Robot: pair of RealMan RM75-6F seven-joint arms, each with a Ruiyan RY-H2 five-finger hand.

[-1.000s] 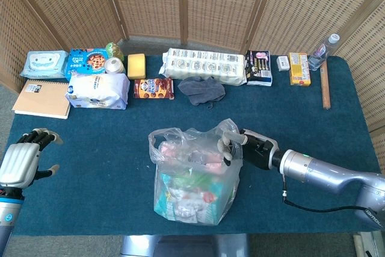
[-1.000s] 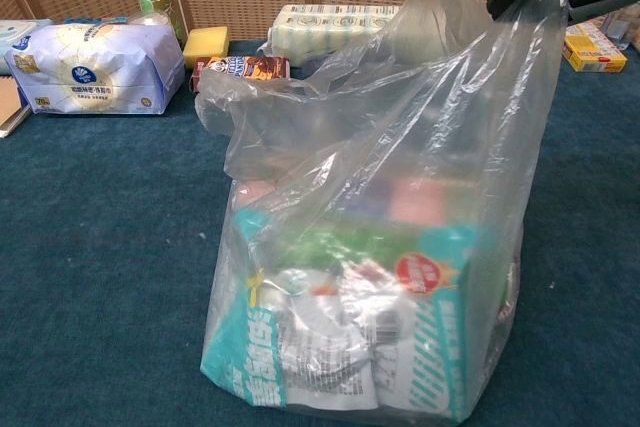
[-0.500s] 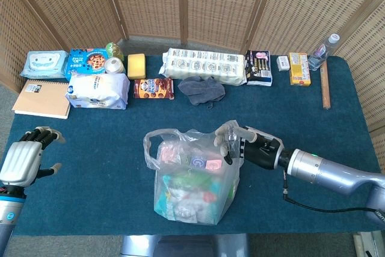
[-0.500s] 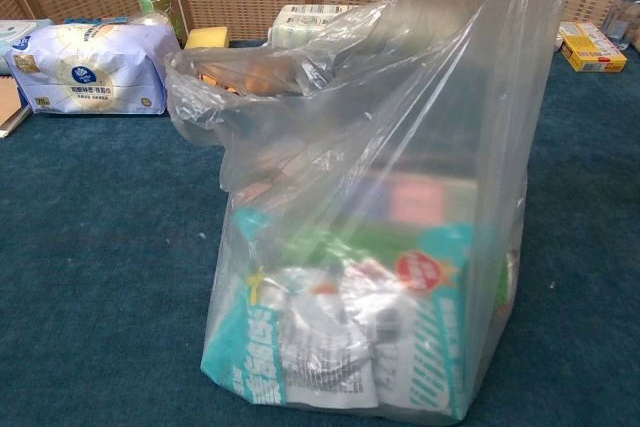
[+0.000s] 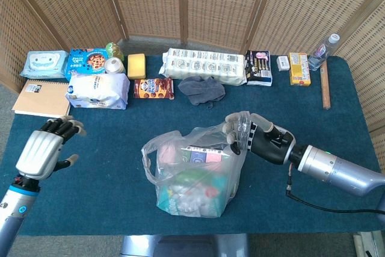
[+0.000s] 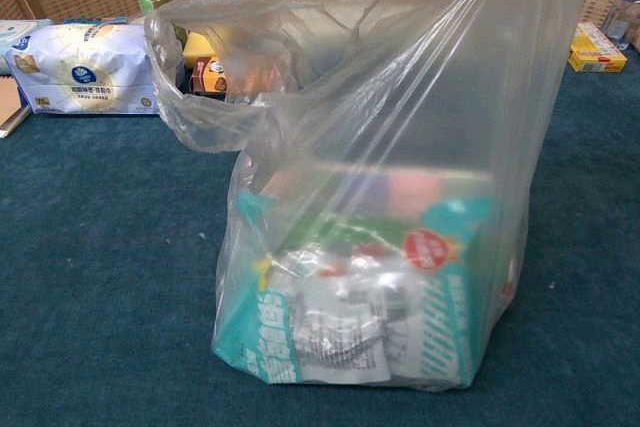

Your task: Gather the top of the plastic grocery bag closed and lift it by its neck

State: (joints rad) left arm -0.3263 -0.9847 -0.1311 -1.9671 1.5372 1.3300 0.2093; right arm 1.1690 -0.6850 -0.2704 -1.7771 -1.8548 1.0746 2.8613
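A clear plastic grocery bag [image 5: 192,176] full of packaged goods stands on the blue table near its front edge. It fills the chest view, the bag [image 6: 380,217] with its mouth gaping. My right hand [image 5: 255,138] grips the bag's right handle and rim and holds that side up. The left handle loop [image 5: 150,154] droops free. My left hand [image 5: 45,151] hovers open, fingers spread, over the table's left side, well clear of the bag. Neither hand shows in the chest view.
Along the back edge lie wipes [image 5: 44,63], a cookie box [image 5: 86,61], a white pack [image 5: 97,90], a yellow sponge [image 5: 136,65], a biscuit box [image 5: 153,88], a grey cloth [image 5: 201,89], a roll pack [image 5: 206,65], small boxes and a bottle [image 5: 320,52]. A notebook [image 5: 42,99] sits far left.
My right hand has pulled the bag's right rim up and to the right, stretching the mouth wider. My left hand has risen and come in toward the table.
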